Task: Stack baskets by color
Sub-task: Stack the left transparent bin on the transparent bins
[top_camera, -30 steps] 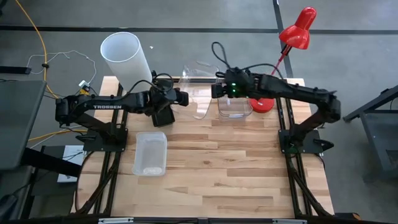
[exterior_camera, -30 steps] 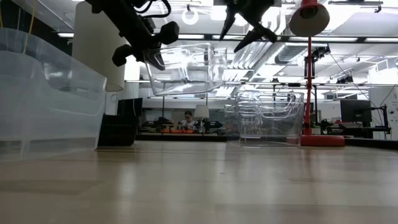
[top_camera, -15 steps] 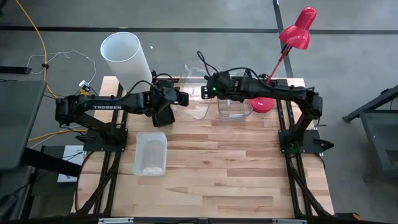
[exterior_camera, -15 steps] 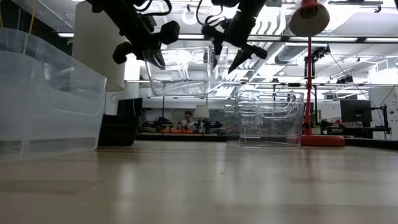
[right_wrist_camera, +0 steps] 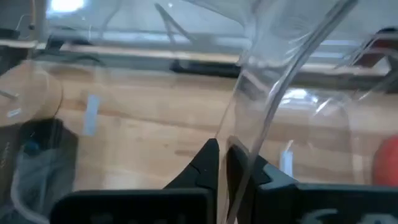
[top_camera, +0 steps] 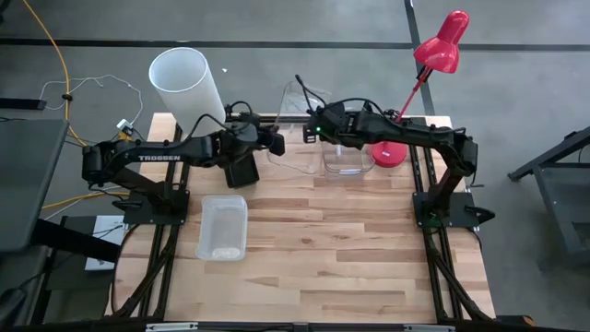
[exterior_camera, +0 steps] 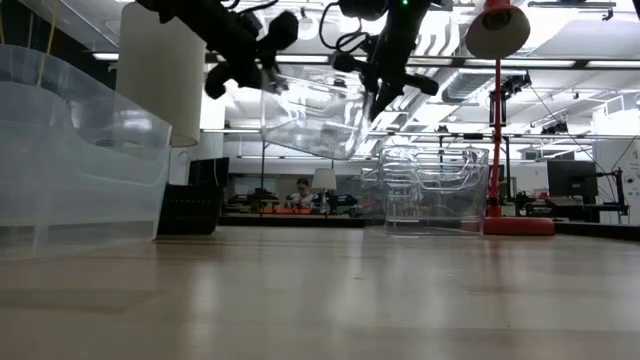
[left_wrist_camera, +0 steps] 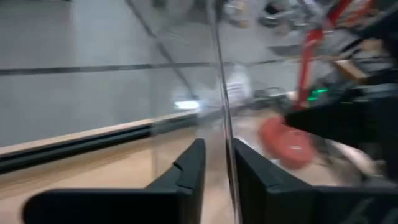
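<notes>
A clear basket [top_camera: 293,124] [exterior_camera: 315,118] hangs tilted in the air above the table's far middle, between my two grippers. My left gripper [top_camera: 277,140] [exterior_camera: 272,80] [left_wrist_camera: 219,162] is at its left end, with the clear wall standing between the fingers. My right gripper [top_camera: 307,135] [exterior_camera: 372,100] [right_wrist_camera: 222,152] is shut on its right end. A stack of clear baskets [top_camera: 348,159] [exterior_camera: 432,190] stands on the table to the right of them. A black basket [top_camera: 241,171] and a frosted white basket [top_camera: 223,226] rest on their bottoms at the left. My left gripper has the clear basket's left end wall [left_wrist_camera: 224,124] between its two fingers, one on each side of the wall. The fingers reach in nearly level from the table's left. The basket is clear of the table and tilted. My right gripper pinches the clear basket's right end wall at its rim [right_wrist_camera: 239,134] between its two fingers. It comes slanting down from the table's right. The basket hangs clear of the table and of the stack.
A tall white cylinder [top_camera: 184,83] stands at the far left corner. A red desk lamp [top_camera: 441,41] stands with its base [top_camera: 389,155] at the far right, beside the clear stack. The near half of the wooden table [top_camera: 350,267] is bare but for the frosted white basket at the left.
My right gripper has come down and toward the table's left, onto the held basket's right end, and has shut on it. My left gripper has tipped upward. The clear basket, level before, is now tilted and a little farther right.
</notes>
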### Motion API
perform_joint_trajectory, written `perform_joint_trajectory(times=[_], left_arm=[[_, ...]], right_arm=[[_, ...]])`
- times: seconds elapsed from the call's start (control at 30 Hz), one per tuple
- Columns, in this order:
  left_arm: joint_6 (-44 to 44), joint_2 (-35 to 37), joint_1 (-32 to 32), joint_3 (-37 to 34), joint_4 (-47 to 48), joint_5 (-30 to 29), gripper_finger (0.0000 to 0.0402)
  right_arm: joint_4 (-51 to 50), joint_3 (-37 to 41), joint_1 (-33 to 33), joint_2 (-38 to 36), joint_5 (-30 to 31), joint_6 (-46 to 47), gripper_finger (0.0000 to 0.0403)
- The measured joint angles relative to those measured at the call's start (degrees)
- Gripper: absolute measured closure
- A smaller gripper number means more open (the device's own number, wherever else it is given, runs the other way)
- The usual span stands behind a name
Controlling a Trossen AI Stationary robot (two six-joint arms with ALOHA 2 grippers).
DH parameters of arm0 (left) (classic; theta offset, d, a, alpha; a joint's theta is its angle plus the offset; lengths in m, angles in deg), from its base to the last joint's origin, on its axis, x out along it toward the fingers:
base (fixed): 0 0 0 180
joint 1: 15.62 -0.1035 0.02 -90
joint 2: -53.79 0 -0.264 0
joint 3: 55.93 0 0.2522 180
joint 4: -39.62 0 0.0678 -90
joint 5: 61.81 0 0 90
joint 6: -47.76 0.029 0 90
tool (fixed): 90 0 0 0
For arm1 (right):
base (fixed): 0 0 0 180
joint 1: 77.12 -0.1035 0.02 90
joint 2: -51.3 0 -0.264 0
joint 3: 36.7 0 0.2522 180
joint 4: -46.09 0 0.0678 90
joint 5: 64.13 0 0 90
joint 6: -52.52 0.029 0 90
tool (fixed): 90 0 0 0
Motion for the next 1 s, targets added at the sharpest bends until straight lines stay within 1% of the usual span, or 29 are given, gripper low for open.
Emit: perform_joint_trajectory(times=[0.27, 0.4, 0.57, 0.73, 0.83, 0.9, 1.0], left_arm=[[0.0, 0.4, 0.0, 0.0, -8.9, 12.0, 0.0252], [0.0, 2.1, 0.0, 0.0, -10.9, 14.2, 0.0223], [1.7, 5.5, -0.1, 0.0, -11.3, 14.7, 0.0214], [2.0, 9.6, -0.2, 0.1, -16.1, 15.1, 0.0214], [5.0, 12.4, -0.2, 0.1, -19.2, 17.1, 0.0213], [7.4, 14.6, -0.2, 0.1, -20.8, 18.6, 0.0213], [8.5, 17.8, -0.2, 0.1, -22.5, 19.2, 0.0213]], right_arm=[[-0.3, 0.0, 1.8, -0.4, -0.7, -3.1, 0.0401], [0.5, 0.0, 2.5, -1.9, -1.4, -4.6, 0.0402], [1.8, 0.0, 3.9, -4.4, -2.3, -6.9, 0.0403], [1.9, 0.0, 5.0, -6.6, -1.9, -10.4, 0.0402], [3.2, 0.0, 5.7, -9.3, -2.7, -11.8, 0.0402], [2.9, 0.0, 6.1, -11.4, -2.9, -12.6, 0.0402], [1.2, 0.0, 6.6, -15.4, -3.3, -14.2, 0.0402]])
